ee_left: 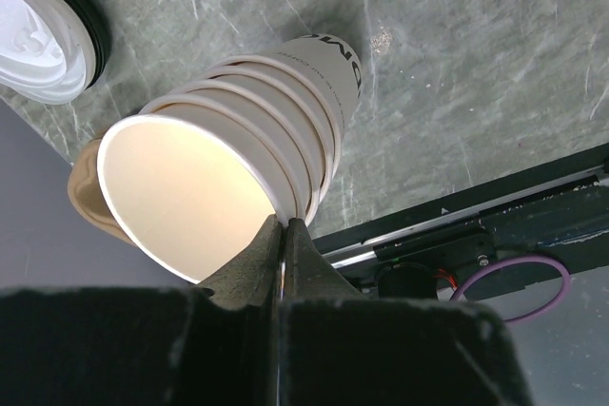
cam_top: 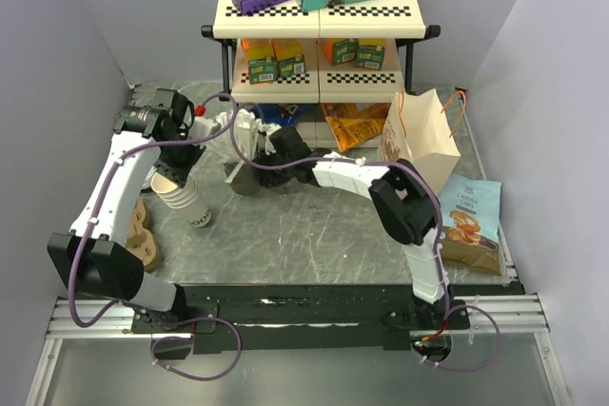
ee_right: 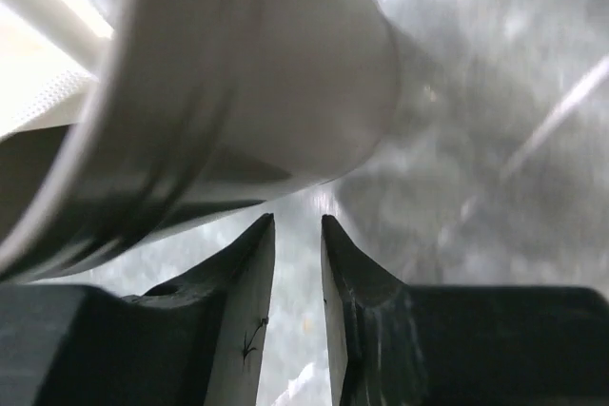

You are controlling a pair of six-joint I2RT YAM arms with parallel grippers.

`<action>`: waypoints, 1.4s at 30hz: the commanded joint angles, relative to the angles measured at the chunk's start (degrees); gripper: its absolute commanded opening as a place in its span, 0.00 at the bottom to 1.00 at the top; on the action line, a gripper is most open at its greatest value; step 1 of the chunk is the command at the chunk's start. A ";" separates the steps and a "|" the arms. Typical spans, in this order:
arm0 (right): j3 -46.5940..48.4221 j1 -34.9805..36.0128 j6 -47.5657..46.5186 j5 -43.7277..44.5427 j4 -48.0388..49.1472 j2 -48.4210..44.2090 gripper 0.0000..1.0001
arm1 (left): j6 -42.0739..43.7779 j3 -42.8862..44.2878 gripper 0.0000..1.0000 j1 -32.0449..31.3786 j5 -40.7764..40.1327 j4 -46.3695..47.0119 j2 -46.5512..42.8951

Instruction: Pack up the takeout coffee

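Note:
A tilted stack of nested white paper cups [cam_top: 186, 202] hangs over the left of the table. The innermost one is the takeout coffee cup [ee_left: 181, 187], white with a cream inside. My left gripper [ee_left: 285, 222] is shut on its rolled rim; in the top view the left gripper [cam_top: 173, 176] sits at the stack's upper end. My right gripper [cam_top: 259, 166] reaches to the dark grey cup [cam_top: 245, 181] at table centre-left. In the wrist view the right gripper [ee_right: 297, 221] shows a narrow gap with nothing in it. A pale, blurred round container [ee_right: 238, 83] lies just past the tips.
A brown paper bag [cam_top: 419, 135] stands open at the right, with a chips bag [cam_top: 471, 221] in front of it. A shelf [cam_top: 319, 16] of boxes fills the back. A tan cardboard tray [cam_top: 143, 235] lies at the left edge. White lids [ee_left: 43, 35] sit nearby.

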 commanded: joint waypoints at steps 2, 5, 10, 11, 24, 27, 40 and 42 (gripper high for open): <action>9.42 0.64 -0.58 -0.46 3.80 5.92 0.34 | -1.21 0.79 0.01 -0.26 0.01 -0.84 -2.52; 13.20 0.56 0.47 -1.34 4.06 9.35 0.34 | -1.65 0.52 0.01 -0.26 0.01 -0.58 -2.43; 20.57 0.91 4.42 -6.52 8.18 15.41 0.39 | -1.74 0.87 0.01 -0.26 0.01 -0.49 -2.43; 21.28 1.17 5.47 -6.79 8.11 15.43 0.40 | -1.74 0.96 0.01 -0.26 0.01 -0.49 -2.34; -0.24 0.38 18.74 -20.66 6.52 -10.50 0.93 | -4.81 -0.36 0.01 -1.05 2.73 3.20 -0.67; -1.03 0.38 25.77 -25.07 11.61 -9.54 0.92 | -6.13 -0.71 0.01 -1.05 4.58 4.25 -0.67; 4.06 3.10 30.44 -25.69 13.03 -4.70 0.91 | -8.24 -2.29 0.01 -1.49 9.59 6.72 0.39; 4.59 3.45 30.71 -25.51 12.77 -4.09 0.91 | -8.41 -2.55 0.01 -1.57 10.12 6.63 0.39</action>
